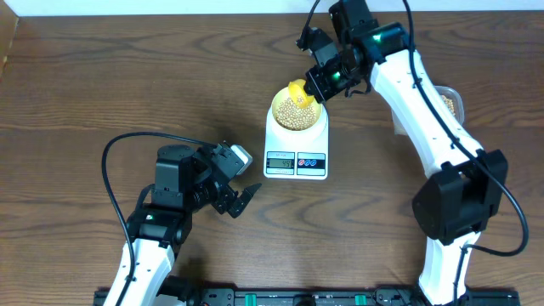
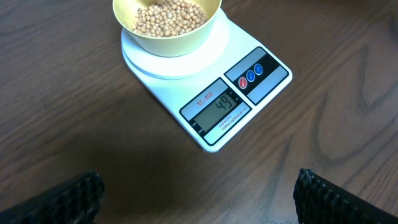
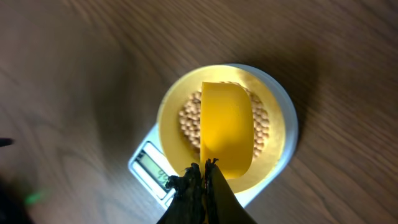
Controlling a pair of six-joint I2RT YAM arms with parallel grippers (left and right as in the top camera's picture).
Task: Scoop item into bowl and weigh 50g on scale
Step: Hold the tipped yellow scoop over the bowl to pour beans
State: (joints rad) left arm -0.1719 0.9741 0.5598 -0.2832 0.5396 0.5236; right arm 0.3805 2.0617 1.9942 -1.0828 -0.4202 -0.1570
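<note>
While the right claw is clamped shut on the handle of a yellow scoop held over the bowl, we see tan beans filling that bowl, which sits on the white scale. Its display reads 49. The left claw is near the scale's front, fingers wide apart, holding nothing.

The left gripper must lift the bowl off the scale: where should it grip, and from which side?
Probably the rim of the bowl, one finger inside and one outside, from above on its near left side. That rim is bare and thin; the scoop in the right gripper covers the far side.
</note>
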